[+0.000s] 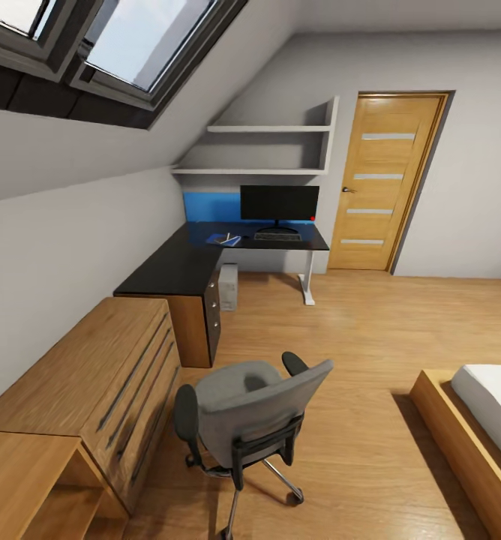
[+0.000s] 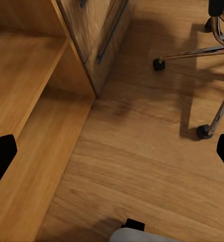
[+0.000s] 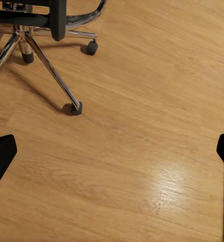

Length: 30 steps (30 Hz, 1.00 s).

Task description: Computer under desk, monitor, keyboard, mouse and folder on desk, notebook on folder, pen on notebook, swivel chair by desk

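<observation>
Sloped white ceiling and a skylight (image 1: 123, 45) cover the left of this attic bedroom, with light wood floor (image 1: 355, 337) running to a door (image 1: 385, 180) at the far wall. At the back stands the black counter (image 1: 205, 259) with its blue panel, bearing the monitor (image 1: 279, 204), the keyboard (image 1: 277, 236) in front of it, and the blue folder (image 1: 222, 239) with something small lying on it; I cannot tell notebook from pen at this range, nor pick out the mouse. A pale computer (image 1: 229, 286) sits under the counter. What looks left is the chair (image 1: 250, 416), well apart from the counter, near the wooden drawer unit (image 1: 93, 390), seat bare.

Both hands hang low over the floor, fingers spread wide and holding nothing: the left hand (image 2: 112, 154) near the drawer unit's corner, the right hand (image 3: 112, 156) beside the chair's chrome base (image 3: 46, 55).

To do this well, I would take the backrest from behind, push slowly and straight toward the counter, keep the castors off the drawer unit, and stop short of the computer.
</observation>
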Motion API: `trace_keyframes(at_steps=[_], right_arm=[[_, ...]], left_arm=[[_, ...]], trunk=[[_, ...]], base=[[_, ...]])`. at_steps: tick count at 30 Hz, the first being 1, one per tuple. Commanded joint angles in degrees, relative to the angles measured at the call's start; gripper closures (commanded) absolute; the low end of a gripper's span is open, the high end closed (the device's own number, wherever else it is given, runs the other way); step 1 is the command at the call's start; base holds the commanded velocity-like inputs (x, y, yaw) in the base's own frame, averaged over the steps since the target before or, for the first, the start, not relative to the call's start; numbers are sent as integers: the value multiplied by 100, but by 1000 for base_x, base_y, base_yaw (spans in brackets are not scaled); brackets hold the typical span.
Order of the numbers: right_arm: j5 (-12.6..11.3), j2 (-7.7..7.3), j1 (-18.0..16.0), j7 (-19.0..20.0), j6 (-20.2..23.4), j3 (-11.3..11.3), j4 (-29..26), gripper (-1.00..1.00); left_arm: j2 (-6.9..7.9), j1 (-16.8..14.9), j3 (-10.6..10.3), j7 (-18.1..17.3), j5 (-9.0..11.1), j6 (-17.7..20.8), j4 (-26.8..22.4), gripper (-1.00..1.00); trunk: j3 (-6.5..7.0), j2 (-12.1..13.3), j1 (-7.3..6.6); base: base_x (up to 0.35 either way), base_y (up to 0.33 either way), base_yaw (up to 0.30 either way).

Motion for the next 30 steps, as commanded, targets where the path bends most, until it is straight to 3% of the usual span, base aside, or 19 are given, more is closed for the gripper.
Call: trace_keyframes(at_steps=[1, 16, 30], right_arm=[[62, -1, -7, -48, -12, -6, 9, -100], [72, -8, -7, -48, -12, 7, 9, -100], [71, -9, -7, -48, -12, 8, 9, -100]], left_arm=[[-1, -5, -49, 36, 24, -12, 2, -100], [5, -5, -49, 36, 24, -12, 2, -100], [7, -5, -49, 36, 24, -12, 2, -100]], trunk=[[-12, -12, 3], [32, -12, 3], [50, -12, 3]], base=[[-1, 7, 0], [-1, 1, -103], [-142, 125, -129]])
